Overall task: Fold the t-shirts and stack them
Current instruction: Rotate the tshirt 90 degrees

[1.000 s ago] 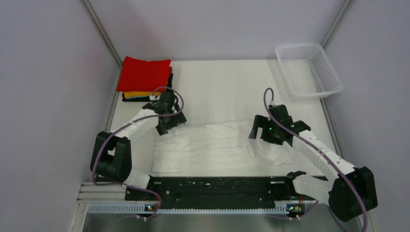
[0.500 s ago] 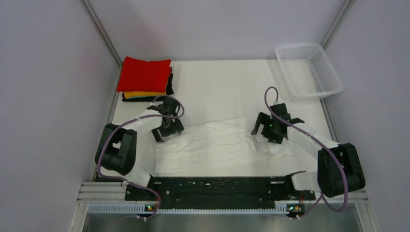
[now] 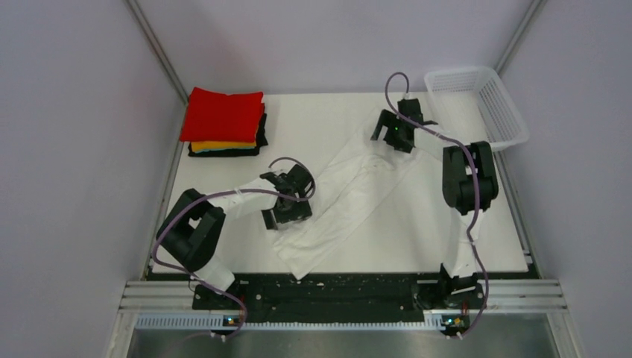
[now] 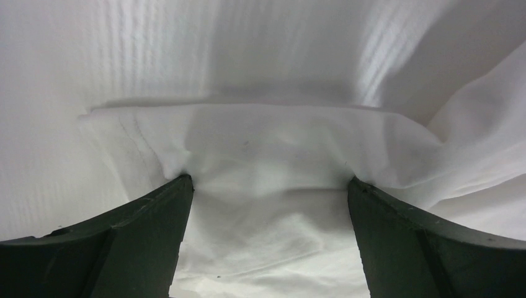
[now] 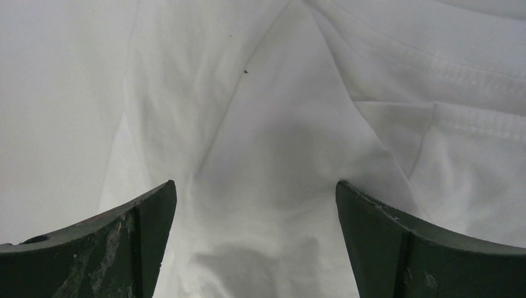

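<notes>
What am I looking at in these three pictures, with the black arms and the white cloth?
These are two robot arms bolted at the near edge of a table. The wide picture comes from a camera above and behind them. Each close-up comes from a camera on one wrist; the dark shapes are that arm's own fingers. On the table lie a white t-shirt spread diagonally, a folded stack with red on top, and a mesh basket. The left gripper and right gripper sit on the white shirt, jaws apart.

White table (image 3: 432,224), pale lilac walls (image 3: 74,149), grey metal corner posts (image 3: 156,48), black rail (image 3: 328,287) along near edge.
</notes>
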You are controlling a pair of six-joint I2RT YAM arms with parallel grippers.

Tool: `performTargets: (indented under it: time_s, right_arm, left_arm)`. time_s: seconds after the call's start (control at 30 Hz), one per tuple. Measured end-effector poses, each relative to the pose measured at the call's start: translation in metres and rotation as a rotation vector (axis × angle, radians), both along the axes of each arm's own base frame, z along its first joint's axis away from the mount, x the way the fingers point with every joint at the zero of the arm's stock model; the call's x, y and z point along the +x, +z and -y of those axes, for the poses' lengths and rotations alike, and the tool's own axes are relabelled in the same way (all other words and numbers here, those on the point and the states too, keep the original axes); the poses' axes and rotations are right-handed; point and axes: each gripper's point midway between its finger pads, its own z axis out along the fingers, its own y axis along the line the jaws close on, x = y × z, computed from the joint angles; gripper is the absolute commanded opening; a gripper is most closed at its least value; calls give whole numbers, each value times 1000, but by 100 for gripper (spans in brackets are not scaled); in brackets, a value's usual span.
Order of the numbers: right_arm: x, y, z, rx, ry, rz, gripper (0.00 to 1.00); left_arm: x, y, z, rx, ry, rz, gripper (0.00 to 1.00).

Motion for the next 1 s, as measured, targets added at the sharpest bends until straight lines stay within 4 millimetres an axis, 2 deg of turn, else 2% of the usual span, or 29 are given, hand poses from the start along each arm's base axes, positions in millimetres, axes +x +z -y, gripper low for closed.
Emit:
performTargets:
  time_s: [0.1, 0.17, 0.27, 0.33, 0.57, 0.7, 0.83, 1.0]
  right_arm:
    - [44, 4, -14, 23, 35, 49, 97]
    - [63, 6, -24, 47, 64, 68, 96]
    - [78, 8, -37, 74, 95, 82, 96]
    - [89, 9, -46, 96, 116, 94, 96]
    - [130, 15, -89, 154, 198, 144, 96]
    - [143, 18, -121, 195, 237, 168, 96]
    - [140, 20, -149, 235, 246, 177, 97]
    - [132, 25, -176, 255, 280, 189, 98]
  left_arm:
    - [-8, 0, 16, -12, -5, -16, 99]
    - [-13, 2, 30, -42, -11, -30, 99]
    - [-19, 5, 53, -99, -23, -39, 99]
    - [-21, 5, 62, -107, -34, -44, 99]
    - [-27, 3, 73, -100, -7, -44, 99]
    - [-41, 5, 93, -122, -7, -18, 99]
    - [-62, 7, 112, -144, -22, -3, 99]
    - [-76, 15, 106, -152, -10, 19, 99]
